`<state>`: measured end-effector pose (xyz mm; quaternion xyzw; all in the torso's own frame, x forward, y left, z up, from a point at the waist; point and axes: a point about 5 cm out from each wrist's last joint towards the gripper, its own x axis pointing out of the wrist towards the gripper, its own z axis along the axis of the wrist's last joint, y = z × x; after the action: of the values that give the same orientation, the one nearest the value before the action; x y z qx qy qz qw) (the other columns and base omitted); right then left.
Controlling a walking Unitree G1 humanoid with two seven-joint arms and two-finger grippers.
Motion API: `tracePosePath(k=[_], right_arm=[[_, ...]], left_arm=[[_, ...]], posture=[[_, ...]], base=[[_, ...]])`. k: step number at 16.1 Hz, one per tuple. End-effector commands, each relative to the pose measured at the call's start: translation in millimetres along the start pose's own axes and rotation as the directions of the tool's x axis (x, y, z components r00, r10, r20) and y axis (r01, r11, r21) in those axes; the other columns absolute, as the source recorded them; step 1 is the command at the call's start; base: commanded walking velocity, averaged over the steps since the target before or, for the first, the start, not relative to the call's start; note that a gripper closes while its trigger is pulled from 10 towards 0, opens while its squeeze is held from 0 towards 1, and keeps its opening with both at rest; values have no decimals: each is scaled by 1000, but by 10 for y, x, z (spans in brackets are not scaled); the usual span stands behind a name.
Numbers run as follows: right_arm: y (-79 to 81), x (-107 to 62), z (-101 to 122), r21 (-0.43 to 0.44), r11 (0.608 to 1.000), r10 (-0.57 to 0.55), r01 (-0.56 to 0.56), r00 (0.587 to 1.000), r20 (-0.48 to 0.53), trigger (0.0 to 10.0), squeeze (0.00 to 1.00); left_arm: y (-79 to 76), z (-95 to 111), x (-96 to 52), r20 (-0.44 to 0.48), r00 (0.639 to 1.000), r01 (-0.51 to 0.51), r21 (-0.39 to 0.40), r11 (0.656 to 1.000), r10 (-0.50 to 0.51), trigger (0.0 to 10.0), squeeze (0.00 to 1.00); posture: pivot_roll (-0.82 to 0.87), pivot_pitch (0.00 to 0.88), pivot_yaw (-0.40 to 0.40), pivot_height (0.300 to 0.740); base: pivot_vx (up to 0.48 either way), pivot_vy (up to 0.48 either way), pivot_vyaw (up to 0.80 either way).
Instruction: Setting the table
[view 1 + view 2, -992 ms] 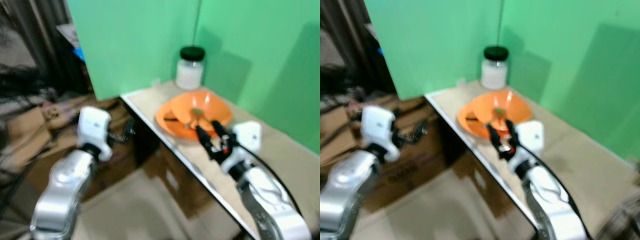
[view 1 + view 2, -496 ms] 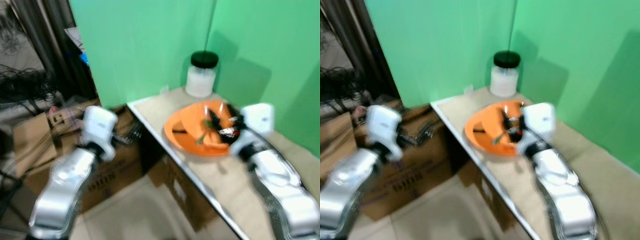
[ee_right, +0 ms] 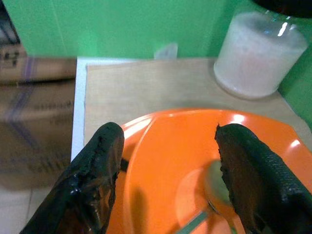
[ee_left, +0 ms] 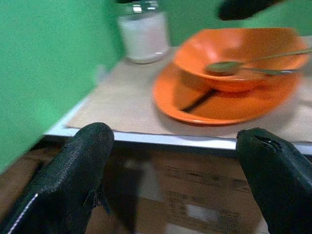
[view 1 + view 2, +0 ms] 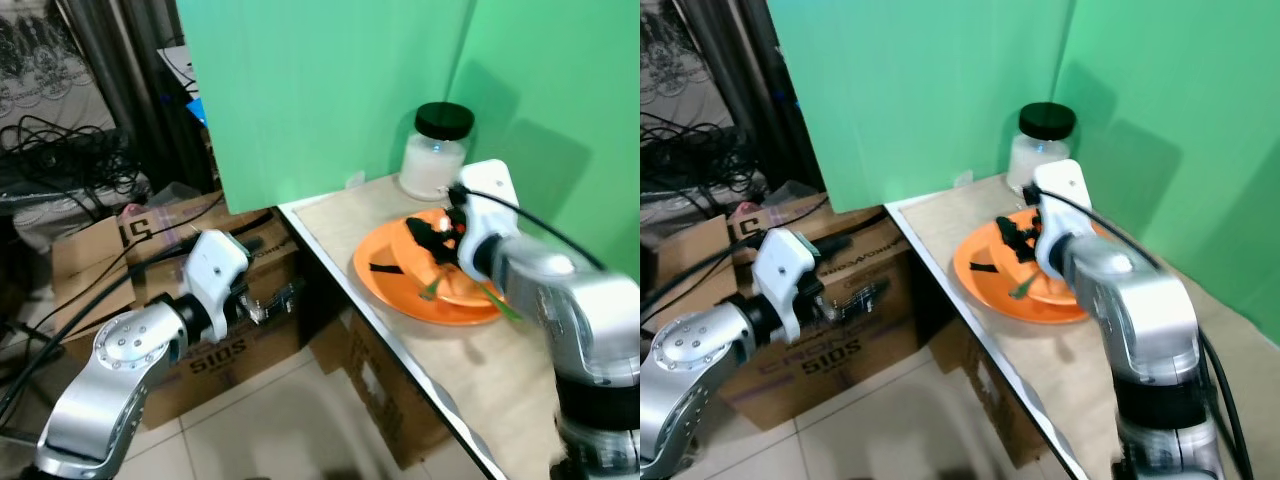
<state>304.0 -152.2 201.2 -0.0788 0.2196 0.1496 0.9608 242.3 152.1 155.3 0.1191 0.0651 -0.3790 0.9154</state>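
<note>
Green walls backed the surface [image 5: 340, 215]. Right tool [image 3: 168, 180] hovered spread over the orange bowl [image 3: 195, 161], hiding its far rim; left tool [image 4: 175, 180] hung spread, holding nothing.

Bright, even light is filling the head views, and the jar [image 5: 437, 150] is casting a soft shadow on the green wall [image 5: 330, 90] behind it. The right arm [image 5: 560, 300] is smearing slightly, perhaps from motion. In the left wrist view the orange plate [image 4: 219, 105] is blurring, while glare is glinting on the jar's glass.
</note>
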Motion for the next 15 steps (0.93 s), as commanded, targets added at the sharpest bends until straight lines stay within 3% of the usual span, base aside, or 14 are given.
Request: tracePosePath(k=[1, 4, 5, 8, 11, 12, 13, 14, 15], right_arm=[[-31, 58, 1, -21, 1000, -10, 8, 997, -75, 10000, 1000], [-142, 155, -52, -22, 999, -52, 49, 982, -184, 10000, 969], [-169, 168, -91, -14, 999, -52, 50, 976, -213, 10000, 0], [-326, 193, -248, 16, 995, -88, 98, 947, -308, 10000, 0], [-388, 202, -291, 28, 993, -99, 115, 937, -335, 10000, 0], [-429, 204, -330, 39, 991, -105, 127, 930, -352, 6588, 0], [-440, 203, -344, 39, 991, -107, 130, 928, -357, 5059, 0], [-452, 204, -375, 41, 990, -108, 132, 923, -369, 4118, 0], [-456, 205, -382, 41, 990, -109, 133, 922, -371, 4118, 0]], left_arm=[[-35, -12, -15, -9, 997, 72, 3, 997, -72, 10000, 0], [-87, -25, -57, -28, 984, 174, -4, 985, -174, 10000, 0], [-105, -16, -57, -22, 980, 196, -13, 980, -197, 10000, 0], [-216, 6, -54, -9, 952, 305, -49, 951, -305, 10000, 0], [-233, 1, -64, -11, 943, 332, -59, 941, -333, 10000, 0], [-224, -2, -68, -14, 942, 334, -59, 941, -335, 10000, 0], [-222, -2, -68, -15, 942, 334, -58, 941, -336, 10000, 0], [-217, -2, -65, -16, 941, 336, -56, 940, -338, 10000, 0], [-216, -2, -65, -16, 941, 337, -56, 940, -338, 10000, 0]], posture=[[63, 0, -8, 740], [69, 0, -25, 740], [69, 0, -29, 740], [61, 0, -30, 740], [60, 0, -28, 740], [60, 0, -28, 740], [60, 0, -28, 740], [59, 0, -24, 740], [59, 0, -24, 740]], base=[[0, 0, 0], [0, 0, 0], [0, 0, 0], [0, 0, 0], [0, 0, 0], [0, 0, 0], [0, 0, 0], [0, 0, 0], [0, 0, 0]])
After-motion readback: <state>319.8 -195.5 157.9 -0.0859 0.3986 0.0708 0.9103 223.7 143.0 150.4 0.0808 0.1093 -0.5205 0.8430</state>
